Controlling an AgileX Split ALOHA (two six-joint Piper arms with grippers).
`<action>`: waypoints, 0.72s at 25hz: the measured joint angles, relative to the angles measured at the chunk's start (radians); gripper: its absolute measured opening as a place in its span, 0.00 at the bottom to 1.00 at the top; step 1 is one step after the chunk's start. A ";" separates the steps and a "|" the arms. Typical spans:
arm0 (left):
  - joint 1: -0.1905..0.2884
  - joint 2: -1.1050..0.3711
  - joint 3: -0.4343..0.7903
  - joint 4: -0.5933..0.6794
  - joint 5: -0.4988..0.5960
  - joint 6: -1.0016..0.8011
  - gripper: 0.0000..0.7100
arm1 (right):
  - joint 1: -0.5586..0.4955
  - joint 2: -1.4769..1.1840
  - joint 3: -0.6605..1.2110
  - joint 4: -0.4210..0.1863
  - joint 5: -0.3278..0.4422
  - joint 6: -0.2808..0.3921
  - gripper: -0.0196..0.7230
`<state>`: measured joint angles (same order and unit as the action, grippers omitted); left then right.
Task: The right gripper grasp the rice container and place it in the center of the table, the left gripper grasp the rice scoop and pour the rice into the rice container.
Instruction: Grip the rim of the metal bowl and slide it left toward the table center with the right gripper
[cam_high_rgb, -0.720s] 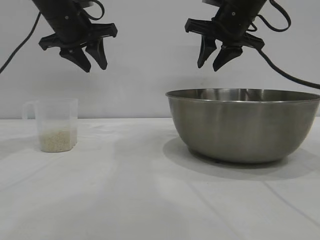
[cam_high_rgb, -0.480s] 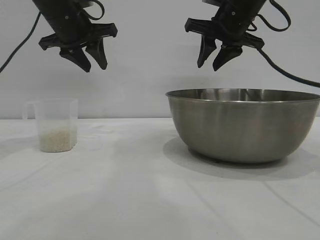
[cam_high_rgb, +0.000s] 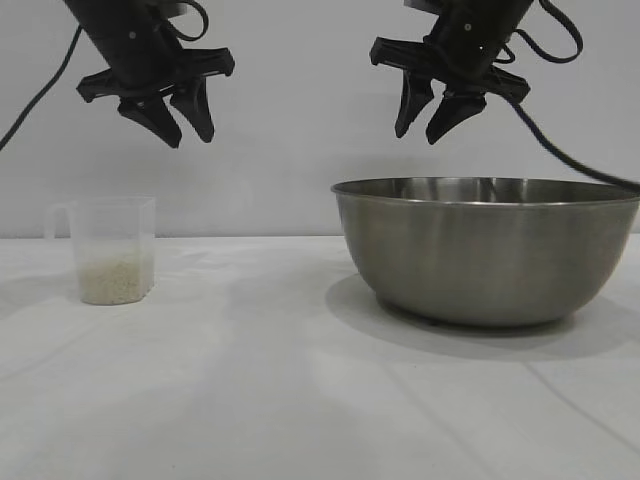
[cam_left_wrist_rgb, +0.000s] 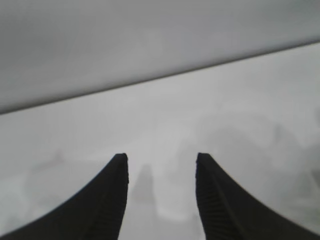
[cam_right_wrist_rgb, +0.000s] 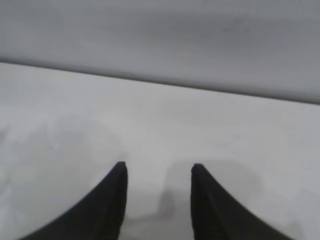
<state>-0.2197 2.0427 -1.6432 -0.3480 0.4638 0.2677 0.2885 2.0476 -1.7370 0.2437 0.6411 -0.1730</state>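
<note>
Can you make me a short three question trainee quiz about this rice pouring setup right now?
1. True or false: the left pincer grips the measuring cup.
2. Where is the rice? A) in the steel mixing bowl B) in the measuring cup C) spilled on the white cloth
3. Fill in: the right pincer hangs above the ____.

Key: 1 false, both pincers hang open and empty; 2 B; 3 steel mixing bowl.
</note>
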 joint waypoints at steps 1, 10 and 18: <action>0.000 -0.018 0.014 0.000 0.000 0.004 0.36 | 0.000 -0.020 0.021 -0.011 0.000 0.000 0.36; 0.000 -0.206 0.321 -0.117 -0.179 0.155 0.36 | -0.008 -0.328 0.510 -0.032 -0.254 0.000 0.36; 0.000 -0.240 0.394 -0.155 -0.188 0.209 0.36 | -0.028 -0.432 0.631 -0.005 -0.110 0.000 0.36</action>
<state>-0.2197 1.8028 -1.2494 -0.5027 0.2757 0.4765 0.2605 1.6157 -1.1059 0.2385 0.5309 -0.1730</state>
